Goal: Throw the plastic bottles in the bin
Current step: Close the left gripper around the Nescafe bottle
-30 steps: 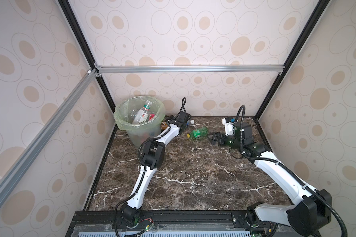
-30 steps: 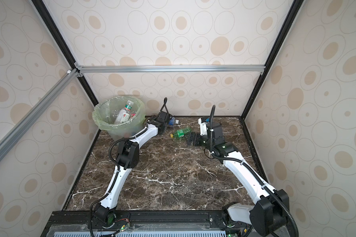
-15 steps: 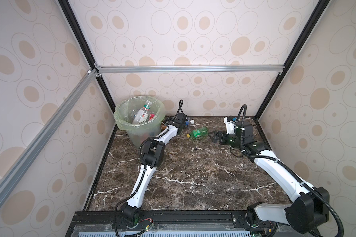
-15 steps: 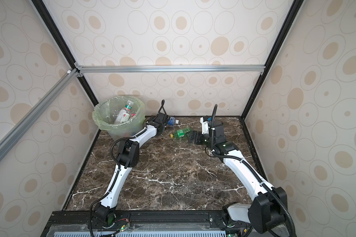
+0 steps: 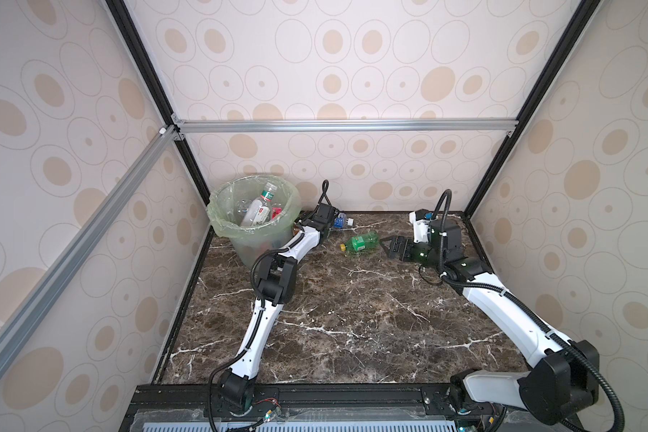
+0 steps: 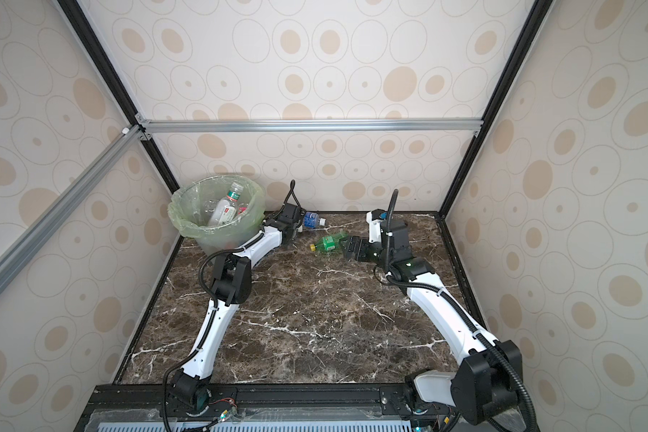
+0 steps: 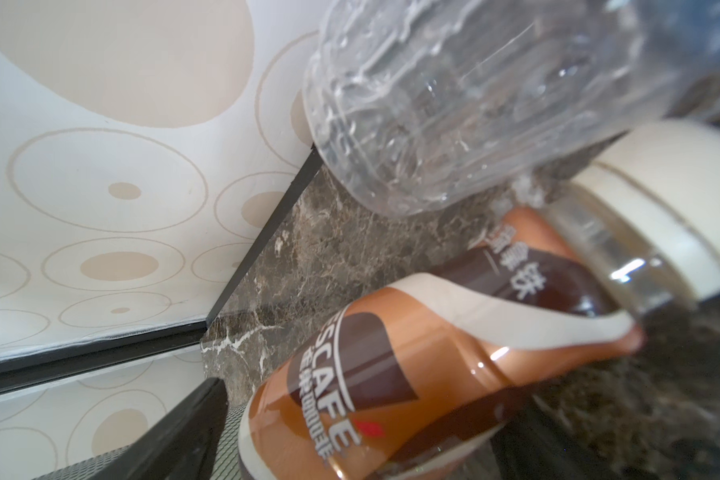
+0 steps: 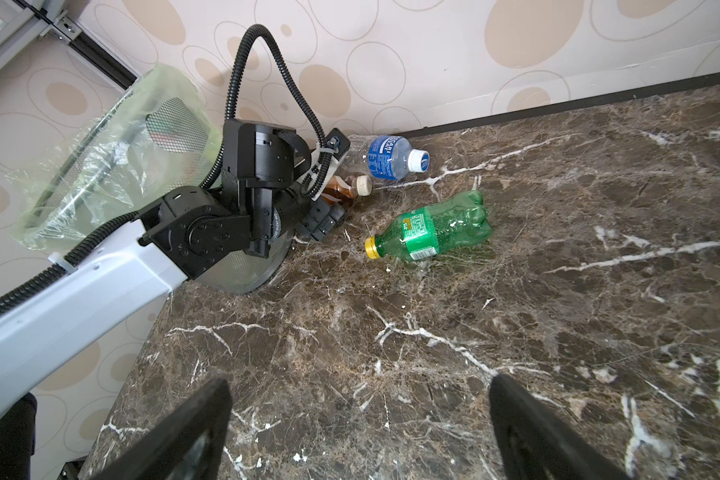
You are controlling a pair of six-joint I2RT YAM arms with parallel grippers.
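Left gripper (image 8: pixel 327 208) has edged toward the back wall. Jaws wide, nothing held, brown Nescafe bottle (image 7: pixel 391 374) right at them beside the bin (image 5: pixel 217 224), cap pointing away. Right gripper (image 5: pixel 388 247) open, green bottle (image 5: pixel 360 241) base-end nearest.

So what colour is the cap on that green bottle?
Yellow cap on the green bottle, clearest in the right wrist view.

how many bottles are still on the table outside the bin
3: a green plastic bottle lying apart, nearer the middle, a clear blue-labelled bottle by the back wall, and a brown-labelled coffee bottle beside it. Others may hide behind the pale green bin.
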